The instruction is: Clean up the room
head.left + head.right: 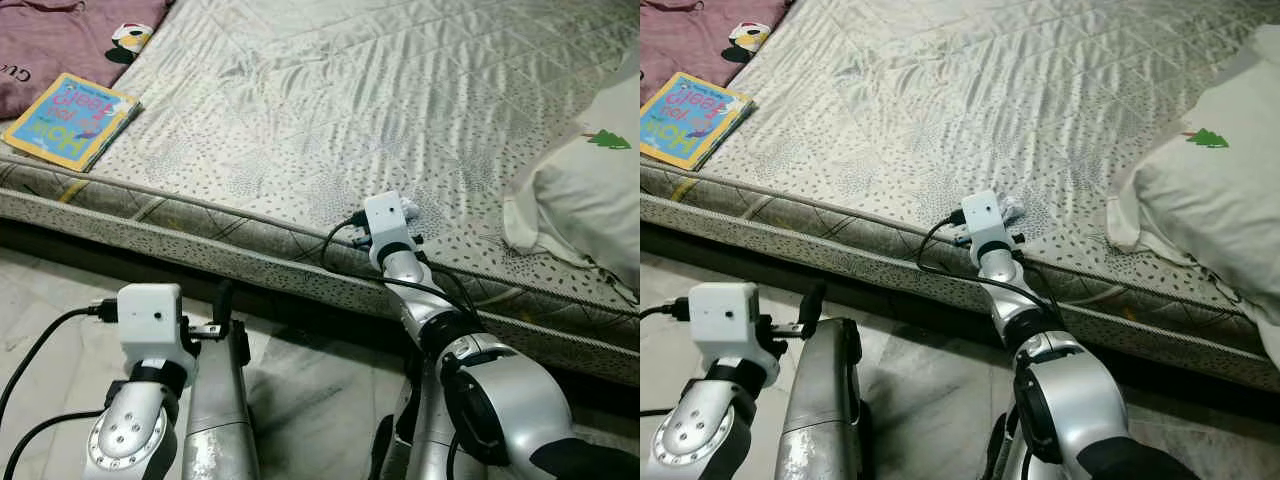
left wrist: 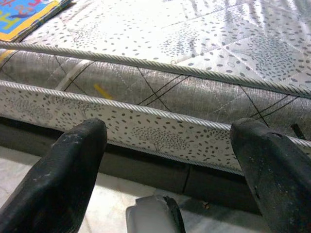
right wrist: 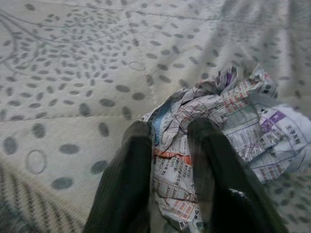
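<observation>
Crumpled printed newspaper ball (image 3: 218, 131) on the quilted grey mattress (image 1: 330, 110): right gripper (image 3: 170, 141) fingers clenched on it, not yet lifted; left gripper (image 2: 170, 160) released.

A bedroom in a home, seen from the foot of a low bed.

A wide quilted grey mattress with a dotted print and corded edging (image 1: 330, 130) lies low over a pale marble-patterned tile floor (image 1: 40, 290); on it rest a white pillow with a small green tree motif (image 1: 590, 190), a colourful children's picture book with a yellow border (image 1: 68, 120), and a maroon fabric throw (image 1: 60, 40) at the far corner.
</observation>
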You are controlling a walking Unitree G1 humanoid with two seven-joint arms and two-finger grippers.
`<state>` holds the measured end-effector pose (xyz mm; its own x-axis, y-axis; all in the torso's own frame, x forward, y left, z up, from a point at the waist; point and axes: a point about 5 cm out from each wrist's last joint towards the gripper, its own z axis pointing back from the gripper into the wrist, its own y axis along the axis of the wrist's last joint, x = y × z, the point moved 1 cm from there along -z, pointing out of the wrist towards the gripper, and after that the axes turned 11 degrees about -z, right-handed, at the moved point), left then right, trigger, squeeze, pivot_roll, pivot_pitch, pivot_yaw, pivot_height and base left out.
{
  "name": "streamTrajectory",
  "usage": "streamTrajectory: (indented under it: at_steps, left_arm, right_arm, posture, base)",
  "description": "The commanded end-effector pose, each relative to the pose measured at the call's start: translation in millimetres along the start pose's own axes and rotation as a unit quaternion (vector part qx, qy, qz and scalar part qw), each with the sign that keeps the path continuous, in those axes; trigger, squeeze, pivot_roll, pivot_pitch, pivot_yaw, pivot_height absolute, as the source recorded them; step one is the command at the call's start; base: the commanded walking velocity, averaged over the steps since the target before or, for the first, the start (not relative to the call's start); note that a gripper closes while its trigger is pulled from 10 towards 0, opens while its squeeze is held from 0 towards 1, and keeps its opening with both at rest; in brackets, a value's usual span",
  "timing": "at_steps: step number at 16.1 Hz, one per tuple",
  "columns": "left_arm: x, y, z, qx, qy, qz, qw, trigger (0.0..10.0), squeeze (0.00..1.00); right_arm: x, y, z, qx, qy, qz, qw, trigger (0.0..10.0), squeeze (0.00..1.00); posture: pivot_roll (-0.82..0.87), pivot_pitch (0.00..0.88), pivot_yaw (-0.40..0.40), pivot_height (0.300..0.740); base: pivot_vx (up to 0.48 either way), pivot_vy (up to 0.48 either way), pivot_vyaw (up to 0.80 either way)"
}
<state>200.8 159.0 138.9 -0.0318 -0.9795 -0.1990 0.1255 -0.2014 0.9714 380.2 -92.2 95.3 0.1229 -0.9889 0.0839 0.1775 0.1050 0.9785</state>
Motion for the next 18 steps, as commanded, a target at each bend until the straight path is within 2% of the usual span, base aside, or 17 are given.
streamTrajectory:
  at_steps: [1, 6, 9, 13, 16, 18]
  left_arm:
    - [-0.8, -6, 0.2, -0.014, -0.002, -0.002, 1.000, 10.0, 0.00]
    - [0.4, -5, -8.8, -0.004, 0.002, 0.001, 1.000, 10.0, 0.00]
    - [-0.5, -4, -14.6, 0.004, 0.010, 0.004, 1.000, 10.0, 0.00]
    - [0.8, -5, -23.8, 0.013, 0.012, 0.008, 1.000, 10.0, 0.00]
    - [5.5, -6, -34.9, 0.025, 0.005, 0.014, 1.000, 10.0, 0.00]
    - [7.4, -4, -42.2, 0.034, 0.002, 0.016, 0.999, 10.0, 0.00]
  right_arm:
    - [-2.6, -24, 6.4, -0.047, 0.009, -0.007, 0.999, 0.0, 0.00]
    - [1.6, -33, 9.3, -0.066, 0.021, -0.014, 0.997, 0.0, 0.00]
    - [0.4, -30, 8.4, -0.064, 0.031, -0.014, 0.997, 0.0, 0.00]
    - [7.8, -28, 8.4, -0.052, 0.034, -0.019, 0.998, 0.0, 0.00]
    - [30.9, -26, 11.6, -0.020, 0.031, -0.035, 0.999, 0.0, 0.00]
    - [40.4, -23, 14.3, 0.002, 0.035, -0.046, 0.998, 0.0, 0.00]
  posture:
    - [0.24, 0.190, -0.012, 0.495]
    - [0.24, 0.158, -0.028, 0.495]
    - [0.23, 0.132, -0.044, 0.495]
    - [0.20, 0.091, -0.047, 0.495]
    - [0.14, 0.037, -0.036, 0.495]
    - [0.12, 0.015, -0.028, 0.495]
  base:
    - [0.000, 0.000, 0.00]
    - [0.000, 0.000, 0.00]
    - [0.000, 0.000, 0.00]
    - [0.000, 0.000, 0.00]
    - [0.000, 0.000, 0.00]
    - [0.000, 0.000, 0.00]
